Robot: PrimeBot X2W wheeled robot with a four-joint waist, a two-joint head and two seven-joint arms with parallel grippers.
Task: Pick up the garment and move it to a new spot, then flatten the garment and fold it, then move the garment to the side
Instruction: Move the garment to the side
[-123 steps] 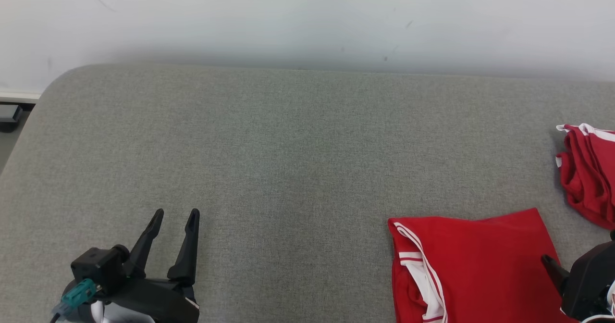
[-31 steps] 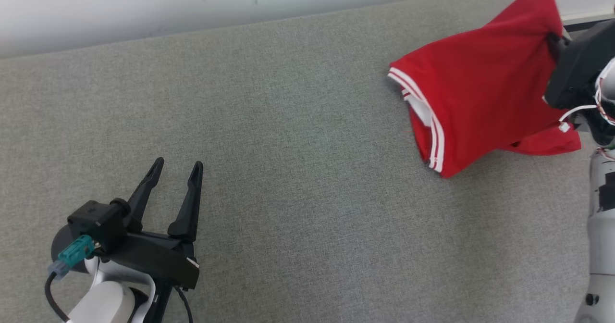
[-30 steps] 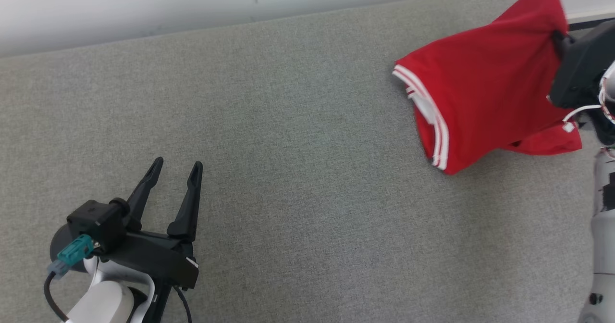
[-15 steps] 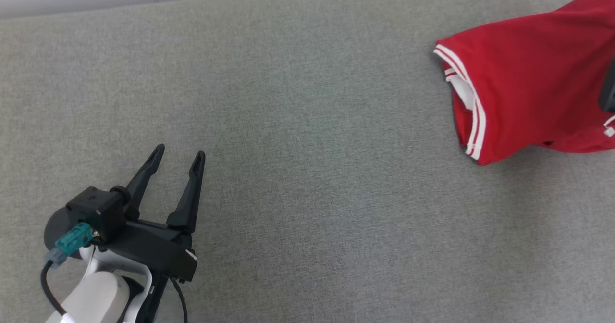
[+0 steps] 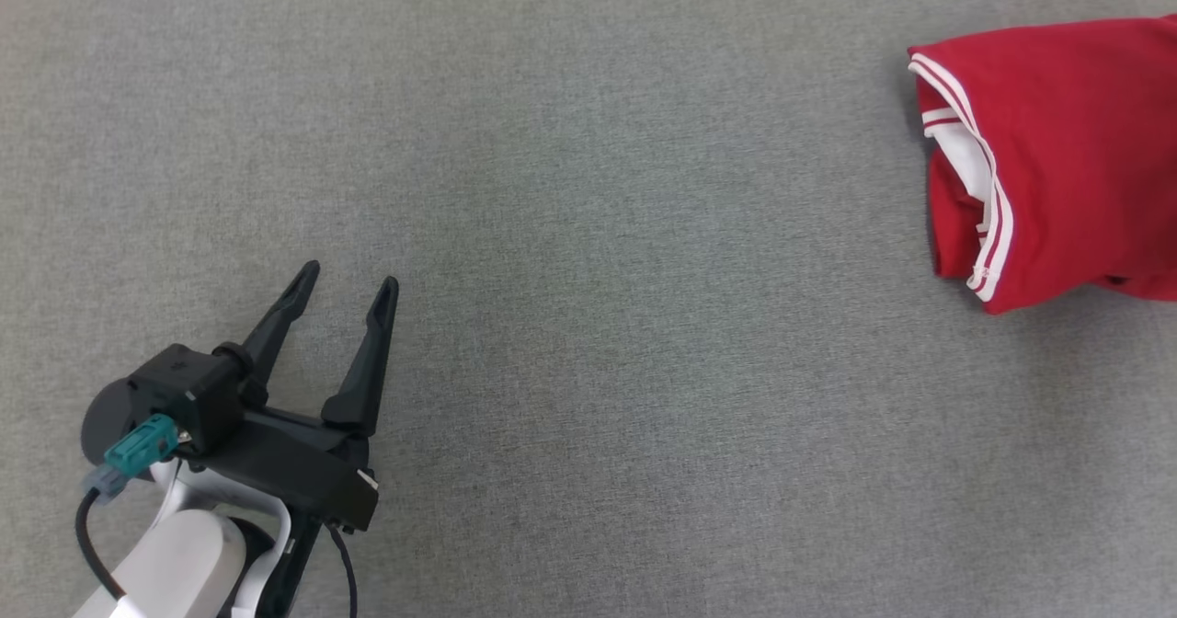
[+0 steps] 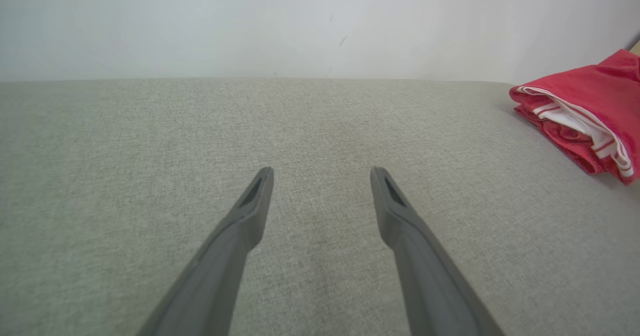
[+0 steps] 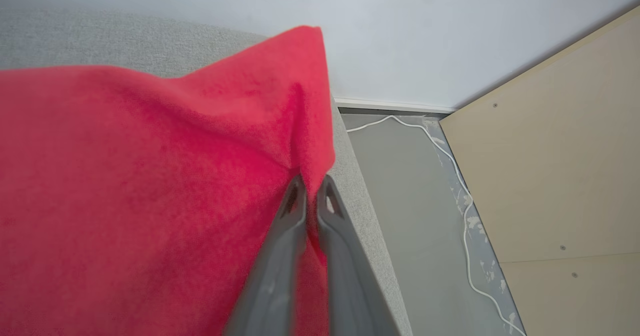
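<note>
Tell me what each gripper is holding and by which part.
Right gripper: the red garment, pinched at its edge near a corner. Left gripper: open, holding nothing.

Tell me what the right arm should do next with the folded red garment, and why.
Probably lower it a little onto the surface before letting go. The right gripper has its jaws pinched on a corner of the red garment, which is folded and at the far right end of the grey cushion. A shadow under its near edge suggests it is not fully resting.
</note>
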